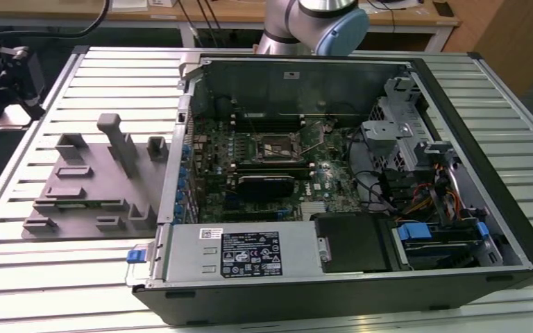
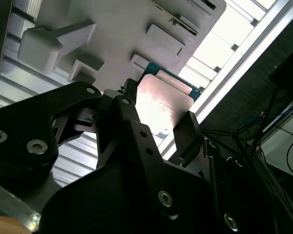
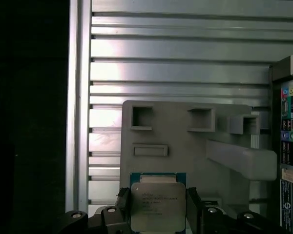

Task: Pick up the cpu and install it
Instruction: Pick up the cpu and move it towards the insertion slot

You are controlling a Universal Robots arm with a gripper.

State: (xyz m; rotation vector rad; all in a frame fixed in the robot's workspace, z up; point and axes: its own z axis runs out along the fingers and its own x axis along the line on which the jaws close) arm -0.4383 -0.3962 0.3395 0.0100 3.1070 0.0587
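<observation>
Arm: I see the arm point(image 1: 313, 21) at the counter's far edge in the exterior view, a silver link and a pale blue joint cap behind the far wall of the computer case.
Tool: the tool point(image 3: 157, 209) faces down towards the counter. Both wrist views look past it onto the grey tray. Its two black fingers point(image 3: 192, 209) are pinched on the cpu, one on each of two opposite edges.
Cpu: the cpu point(image 3: 157, 204) lies flat between the fingers with its lid towards the first wrist camera, seen against one end of the tray. It has a silvery square lid with faint grey print, and a thin blue-green board rim shows along three sides. In the second wrist view the lid catches glare and looks pale and washed out. It hangs well above the counter.
Grey tray: the grey tray point(image 1: 100, 194) has moulded pockets and upright posts. It lies towards the counter's edge at the exterior view's left, just beside the case.
Counter: the counter point(image 1: 26, 277) is slatted bare metal.
Computer case: the computer case point(image 1: 341, 298) lies open on its side, from the counter's middle to the edge at the exterior view's right. A green board lies inside, with a black-framed socket point(image 1: 280, 147) near the board's middle. A silver power supply point(image 1: 239, 253) runs along the near wall.
</observation>
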